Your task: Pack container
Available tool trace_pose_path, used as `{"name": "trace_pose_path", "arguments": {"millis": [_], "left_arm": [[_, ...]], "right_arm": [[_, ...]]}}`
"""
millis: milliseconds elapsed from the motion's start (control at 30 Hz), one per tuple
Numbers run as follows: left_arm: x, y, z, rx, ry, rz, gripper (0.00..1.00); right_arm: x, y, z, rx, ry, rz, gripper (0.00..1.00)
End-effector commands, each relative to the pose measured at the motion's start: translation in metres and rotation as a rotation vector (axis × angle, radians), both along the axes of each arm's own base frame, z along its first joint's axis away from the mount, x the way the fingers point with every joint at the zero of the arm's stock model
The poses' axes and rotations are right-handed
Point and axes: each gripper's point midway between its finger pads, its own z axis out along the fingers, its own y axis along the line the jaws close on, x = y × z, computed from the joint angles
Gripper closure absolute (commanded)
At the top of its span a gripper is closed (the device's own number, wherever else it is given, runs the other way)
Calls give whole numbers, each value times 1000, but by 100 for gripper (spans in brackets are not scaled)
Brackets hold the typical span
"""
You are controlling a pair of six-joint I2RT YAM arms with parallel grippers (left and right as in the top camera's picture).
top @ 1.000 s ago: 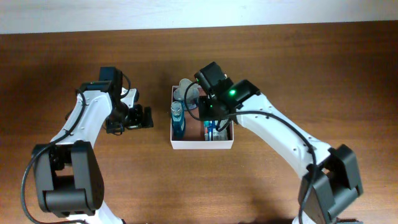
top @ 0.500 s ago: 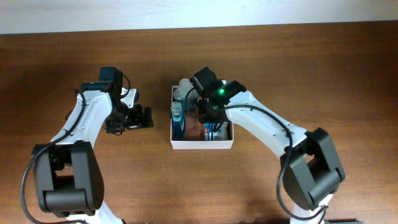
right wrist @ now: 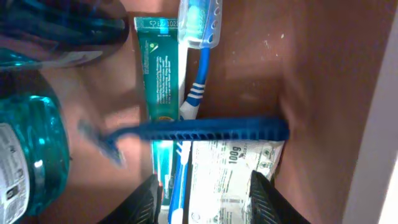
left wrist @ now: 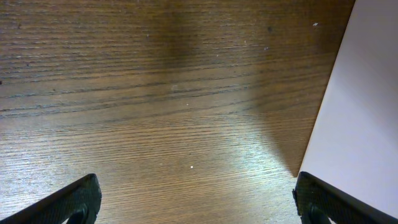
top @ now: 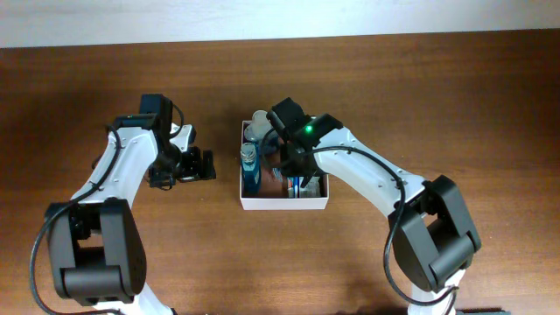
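Legible print: one weight mark.
In the right wrist view, "100g" stands upside down on the white packet in the container, beside the blue razor; the green tube's print is too small to read.

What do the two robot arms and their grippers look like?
Both the left arm and the right arm have white rounded shells, black joints and black bases. A thin black cable runs along each. A green light glows near the right wrist. The left gripper and right gripper are black.
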Motion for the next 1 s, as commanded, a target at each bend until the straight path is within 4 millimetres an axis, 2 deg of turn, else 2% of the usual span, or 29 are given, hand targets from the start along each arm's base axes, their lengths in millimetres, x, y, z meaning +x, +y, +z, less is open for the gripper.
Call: {"name": "trace_pose_path", "arguments": {"millis": [0, 100, 133, 200, 233, 267, 333, 467, 600, 733, 967], "left_arm": [[-1, 2, 1, 0, 0, 7, 1], [-1, 2, 1, 0, 0, 7, 1], [-1, 2, 1, 0, 0, 7, 1], [-1, 2, 1, 0, 0, 6, 1], [-1, 2, 1, 0, 0, 7, 1], [-1, 2, 1, 0, 0, 7, 1], [-1, 2, 1, 0, 0, 7, 1], [-1, 2, 1, 0, 0, 7, 1], [-1, 2, 1, 0, 0, 7, 1], [-1, 2, 1, 0, 0, 7, 1], [-1, 2, 1, 0, 0, 7, 1]], "right_arm": [[8, 0, 58, 52, -137, 6, 59], [6, -3, 104, 107, -234, 2, 58], [2, -7, 130, 139, -288, -1, 57], [-7, -13, 161, 171, -346, -4, 56], [-18, -22, 188, 198, -395, -8, 55], [-27, -29, 204, 212, -425, -11, 55], [-44, -43, 230, 234, -474, -18, 53], [-90, -76, 278, 289, -571, -27, 52], [-136, -115, 310, 320, -670, -52, 50], [-183, -149, 332, 377, -770, -66, 43], [-255, -199, 342, 456, -915, -59, 40]]}}
